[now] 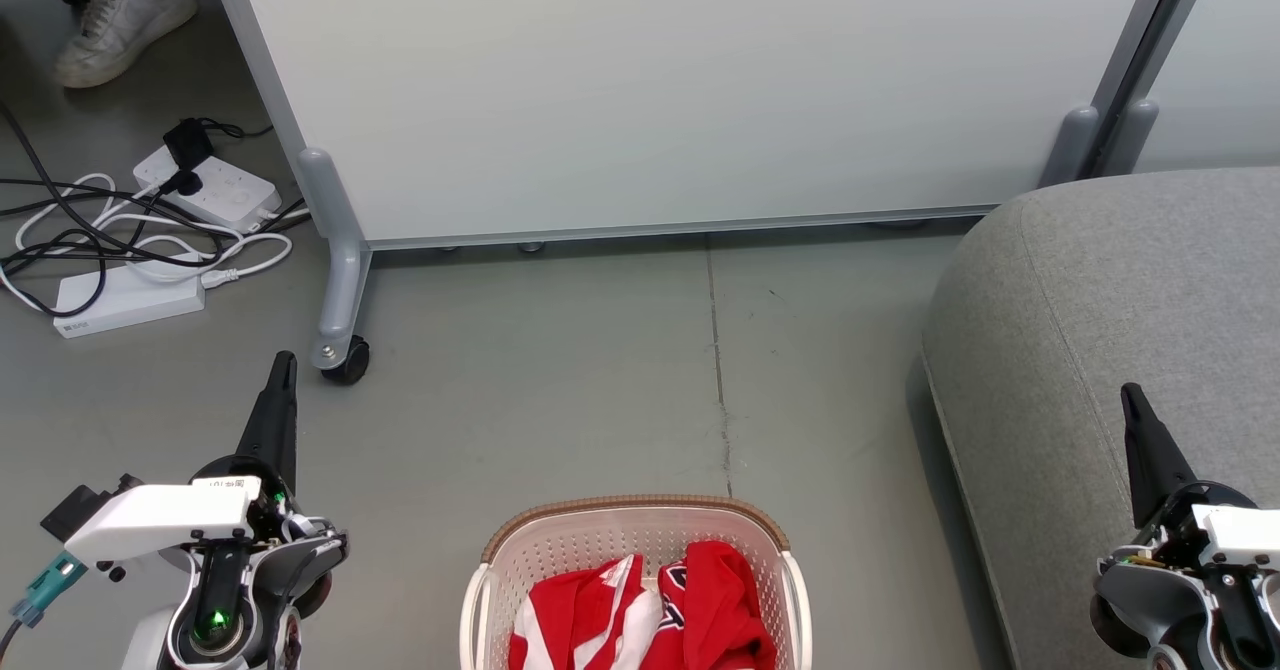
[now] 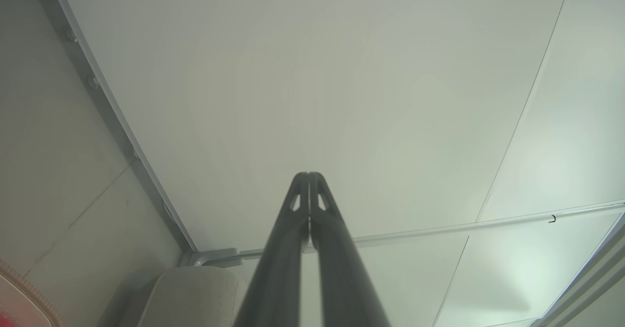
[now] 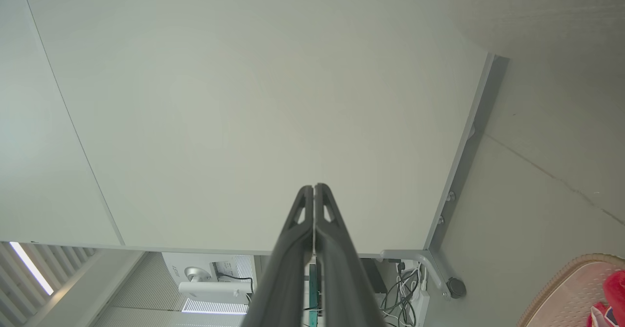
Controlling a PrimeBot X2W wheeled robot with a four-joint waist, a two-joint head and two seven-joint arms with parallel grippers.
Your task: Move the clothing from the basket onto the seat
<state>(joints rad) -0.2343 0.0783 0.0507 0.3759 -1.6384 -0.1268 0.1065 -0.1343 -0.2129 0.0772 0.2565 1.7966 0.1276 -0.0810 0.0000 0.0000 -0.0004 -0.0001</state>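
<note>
While left claw [image 1: 284, 372] and right claw [image 1: 1131, 398] are clenched, clothing [image 1: 705, 600] heaped shapeless in basket [image 1: 630, 504]

A tall pale grey partition panel [image 1: 660, 90] in a grey metal frame stands across the twelve o'clock side of the head view. At ten o'clock its grey tubular leg [image 1: 340, 270] drops to a small black caster wheel [image 1: 348, 362] on the smooth grey floor [image 1: 560, 380]. Out toward nine and ten o'clock lie two white plastic power strips [image 1: 207, 186] [image 1: 125, 300], the farther one carrying a black plug adapter [image 1: 187, 140], amid tangled white and black cables [image 1: 150, 250]. A person's white sneaker [image 1: 120, 20] rests at eleven o'clock. A thin dark floor seam [image 1: 718, 350] runs near centre. A second pale panel [image 1: 1220, 60] edges in at two o'clock.
</note>
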